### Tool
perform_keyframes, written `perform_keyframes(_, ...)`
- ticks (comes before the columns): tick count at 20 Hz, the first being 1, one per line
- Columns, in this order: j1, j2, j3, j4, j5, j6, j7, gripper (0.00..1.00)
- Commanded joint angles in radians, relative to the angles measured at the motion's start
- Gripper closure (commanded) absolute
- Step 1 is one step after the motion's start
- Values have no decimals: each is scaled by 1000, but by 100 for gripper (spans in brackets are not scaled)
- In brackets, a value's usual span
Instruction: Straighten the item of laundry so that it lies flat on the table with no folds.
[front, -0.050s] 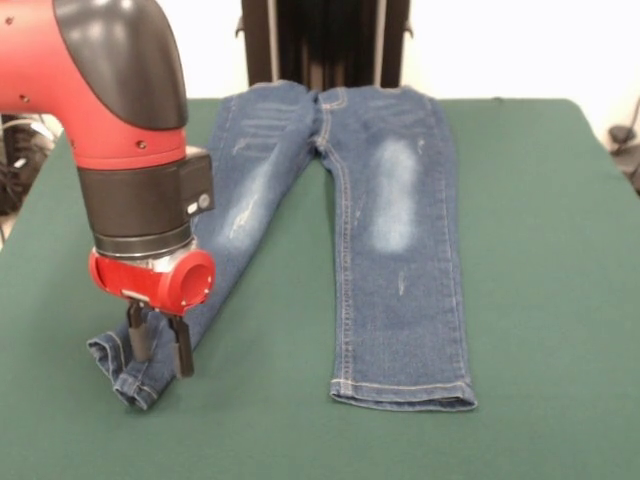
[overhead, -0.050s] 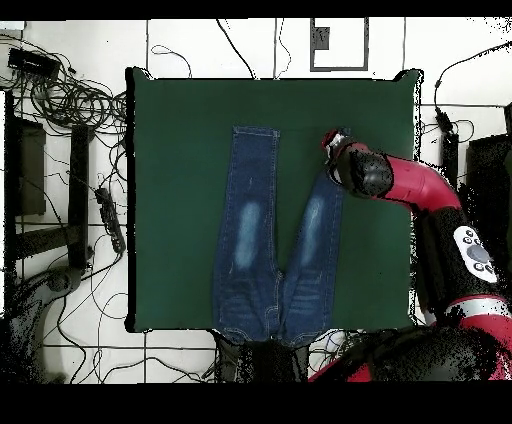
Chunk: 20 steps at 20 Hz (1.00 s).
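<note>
You see a pair of blue jeans (front, -0.050s: 395, 240) lying on the green tabletop (front, -0.050s: 560, 300), with the waist at the far edge in the front view and the two legs spread apart like a narrow V. The leg on the right of the front view lies straight and flat, and its hem (front, -0.050s: 403, 392) is even. It has a pale worn patch on the thigh. The other leg runs slanted toward the left side of that view, and its end (front, -0.050s: 125, 370) is bunched and folded over, so it is not flat there.

The red and black arm (front, -0.050s: 120, 110) comes down over this folded end. The gripper (front, -0.050s: 160, 345) stands upright with its two dark fingers (front, -0.050s: 183, 345) pointing down at the cuff. The fingers stand wide apart, one on each side of a fold of the cloth, and they seem to touch the denim, but they do not clamp it.

In the overhead view the arm hides the gripper, and it reaches across the right part of the tabletop to the end of the slanted leg. The jeans lie near the middle of the tabletop, with much green cloth free on both sides.
</note>
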Motion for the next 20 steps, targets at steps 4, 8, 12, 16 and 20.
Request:
perform_keyframes(4,0,-39,86,7,-4,81,-146,0)
perform_keyframes(8,0,-46,80,9,-3,88,-144,0)
perform_keyframes(12,-2,-16,72,9,-27,56,-147,0)
perform_keyframes(16,-9,21,59,16,-52,7,-136,0)
perform_keyframes(20,-26,50,71,-10,-73,-1,-161,0)
